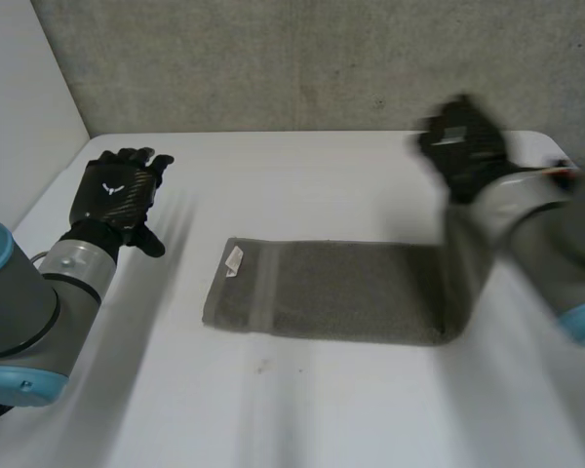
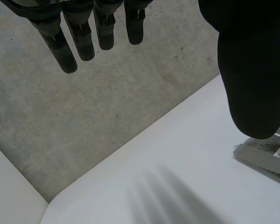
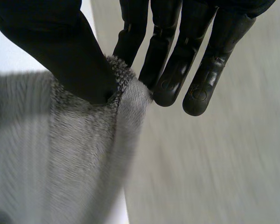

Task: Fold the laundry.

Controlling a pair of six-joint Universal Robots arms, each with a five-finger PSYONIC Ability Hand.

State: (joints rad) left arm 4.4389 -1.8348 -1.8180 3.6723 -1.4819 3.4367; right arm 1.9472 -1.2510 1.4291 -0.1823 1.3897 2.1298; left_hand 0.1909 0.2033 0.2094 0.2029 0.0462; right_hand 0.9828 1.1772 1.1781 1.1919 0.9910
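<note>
A grey towel (image 1: 331, 291) lies folded into a long strip across the middle of the white table (image 1: 302, 409), with a small white label near its left end. Its right end rises off the table toward my right hand (image 1: 465, 146), which is raised at the back right. In the right wrist view the thumb (image 3: 60, 51) pinches a corner of the towel (image 3: 74, 154) against straight fingers (image 3: 170, 70). My left hand (image 1: 117, 195) is held open above the table's back left, apart from the towel. Its straight fingers (image 2: 79, 32) and thumb hold nothing, and the towel's labelled end (image 2: 266, 156) lies beside the thumb.
A grey concrete wall (image 1: 302, 58) runs behind the table's far edge. A white panel (image 1: 19, 107) stands at the left. Bare table surface lies in front of the towel and to its left.
</note>
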